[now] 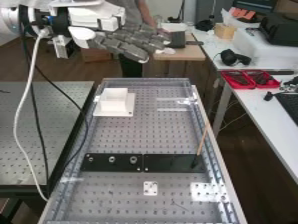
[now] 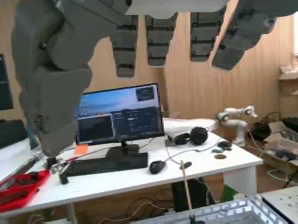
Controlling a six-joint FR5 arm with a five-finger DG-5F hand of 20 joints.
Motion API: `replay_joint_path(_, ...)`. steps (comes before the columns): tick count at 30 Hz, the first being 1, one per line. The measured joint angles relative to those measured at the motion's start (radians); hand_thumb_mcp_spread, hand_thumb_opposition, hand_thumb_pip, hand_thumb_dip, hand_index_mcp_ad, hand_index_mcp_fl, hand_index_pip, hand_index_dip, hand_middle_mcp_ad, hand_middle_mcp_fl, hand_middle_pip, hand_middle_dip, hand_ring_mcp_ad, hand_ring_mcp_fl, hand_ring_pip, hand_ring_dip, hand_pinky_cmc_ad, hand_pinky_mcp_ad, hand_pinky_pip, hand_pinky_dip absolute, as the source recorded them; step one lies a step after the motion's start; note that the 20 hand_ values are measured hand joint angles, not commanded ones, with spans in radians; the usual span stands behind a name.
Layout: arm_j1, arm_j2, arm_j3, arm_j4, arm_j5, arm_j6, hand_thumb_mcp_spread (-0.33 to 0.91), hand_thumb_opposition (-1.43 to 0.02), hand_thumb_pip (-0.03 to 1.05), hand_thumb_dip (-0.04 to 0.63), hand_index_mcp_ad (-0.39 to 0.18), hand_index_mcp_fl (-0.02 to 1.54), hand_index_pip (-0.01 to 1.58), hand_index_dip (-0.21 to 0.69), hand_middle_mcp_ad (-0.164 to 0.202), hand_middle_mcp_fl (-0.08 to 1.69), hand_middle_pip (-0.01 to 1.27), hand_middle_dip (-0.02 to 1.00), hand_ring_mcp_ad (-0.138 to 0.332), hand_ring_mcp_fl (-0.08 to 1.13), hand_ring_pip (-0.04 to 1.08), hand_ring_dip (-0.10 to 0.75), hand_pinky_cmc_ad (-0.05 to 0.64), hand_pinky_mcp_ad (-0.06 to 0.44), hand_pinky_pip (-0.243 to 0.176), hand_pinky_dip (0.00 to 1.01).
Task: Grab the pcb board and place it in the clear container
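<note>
Upper left: straight, empty fingers (image 1: pixel 125 46) | Left of centre: white box (image 1: pixel 114 103) on worktop (image 1: pixel 159 137) | We judge: raised for unobstructed access

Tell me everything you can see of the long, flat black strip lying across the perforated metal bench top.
The black strip looks smooth and rigid, perhaps metal or plastic, and is made of two rectangular plates end to end. In the high view, the left plate bears three round, silvery fittings in a row. A thin, light-brown stick with a dark lower end rises at a slant from the right plate. The strip lies flat across the bench top.
</note>
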State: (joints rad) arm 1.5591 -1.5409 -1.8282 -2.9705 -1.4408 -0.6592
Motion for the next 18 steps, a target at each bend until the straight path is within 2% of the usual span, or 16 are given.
replay_joint_path(13, 0.013, 0.016, 0.011, -0.03, -0.009, -0.022, 0.44, -0.75, 0.29, 0.175, -0.103, 0.23, 0.08, 0.356, 0.021, 0.01, 0.14, 0.16, 0.197, 0.0, 0.09, 0.021, 0.311, 0.197, -0.075, 0.3)
replay_joint_path(18, 0.014, 0.015, 0.018, -0.039, -0.03, -0.028, 0.44, -0.75, 0.29, 0.175, -0.106, 0.23, 0.08, 0.356, 0.021, 0.01, 0.14, 0.16, 0.197, 0.0, 0.09, 0.024, 0.312, 0.215, -0.075, 0.31)
